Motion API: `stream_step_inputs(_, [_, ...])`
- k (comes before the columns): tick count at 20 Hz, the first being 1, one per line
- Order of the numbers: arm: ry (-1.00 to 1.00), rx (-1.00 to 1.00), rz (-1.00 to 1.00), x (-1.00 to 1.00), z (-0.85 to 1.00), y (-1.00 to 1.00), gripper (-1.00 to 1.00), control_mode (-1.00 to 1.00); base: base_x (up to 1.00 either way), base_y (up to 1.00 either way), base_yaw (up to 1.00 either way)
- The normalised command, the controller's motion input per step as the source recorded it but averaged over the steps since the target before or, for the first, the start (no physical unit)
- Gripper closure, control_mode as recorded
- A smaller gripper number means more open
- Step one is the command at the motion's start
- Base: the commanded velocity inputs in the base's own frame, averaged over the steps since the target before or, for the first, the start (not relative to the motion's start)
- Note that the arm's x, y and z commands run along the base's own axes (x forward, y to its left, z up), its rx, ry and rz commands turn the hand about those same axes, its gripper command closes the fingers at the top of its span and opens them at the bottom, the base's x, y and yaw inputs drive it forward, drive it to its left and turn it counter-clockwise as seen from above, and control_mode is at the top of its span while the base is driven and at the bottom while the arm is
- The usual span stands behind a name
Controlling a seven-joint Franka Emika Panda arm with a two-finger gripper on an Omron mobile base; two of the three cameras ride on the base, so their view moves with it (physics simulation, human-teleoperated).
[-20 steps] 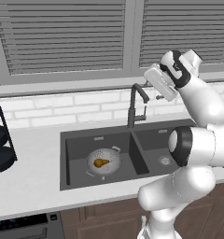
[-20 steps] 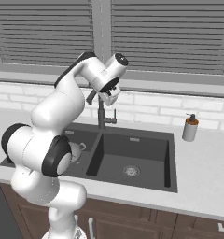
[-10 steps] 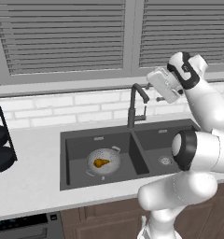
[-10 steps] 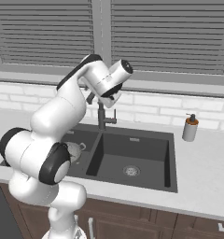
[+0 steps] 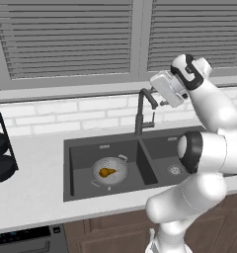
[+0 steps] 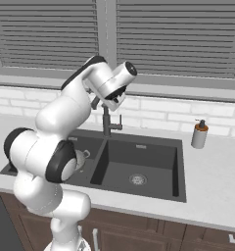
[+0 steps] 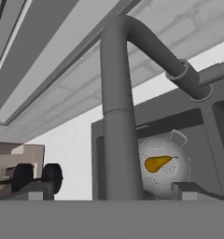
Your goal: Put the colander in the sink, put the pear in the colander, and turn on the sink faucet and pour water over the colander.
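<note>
Gripper (image 7: 109,191) hovering wide open, empty, beside sink faucet (image 5: 142,111); pear (image 5: 106,172) lying in colander (image 5: 110,170), sitting in sink (image 5: 81,153).

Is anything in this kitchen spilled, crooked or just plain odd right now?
Nothing stands out. The colander sits upright in the sink's left basin with the pear inside it. The faucet stands straight, no water is visible, and the open gripper hangs beside the spout.

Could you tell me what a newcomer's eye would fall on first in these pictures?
Probably the white arm, raised high with its gripper open beside the top of the sink faucet. Next, the golden pear lying in the colander in the left basin of the dark sink.
</note>
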Motion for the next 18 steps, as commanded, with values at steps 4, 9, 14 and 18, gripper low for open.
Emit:
stream_step_inputs(4, [0.0,0.0,0.04,0.0,-0.04,0.0,-1.0,-1.0,0.0,0.0,0.0])
stream_step_inputs(9, [-0.03,0.0,0.11,-0.01,-0.25,0.07,-1.0,-1.0,0.0,0.0,0.0])
stream_step_inputs(14, [-0.1,0.0,0.12,0.0,-0.23,0.02,-1.0,-1.0,0.0,0.0,0.0])
stream_step_inputs(18, [-0.1,0.0,0.11,0.16,0.0,0.06,-1.0,-1.0,0.0,0.0,0.0])
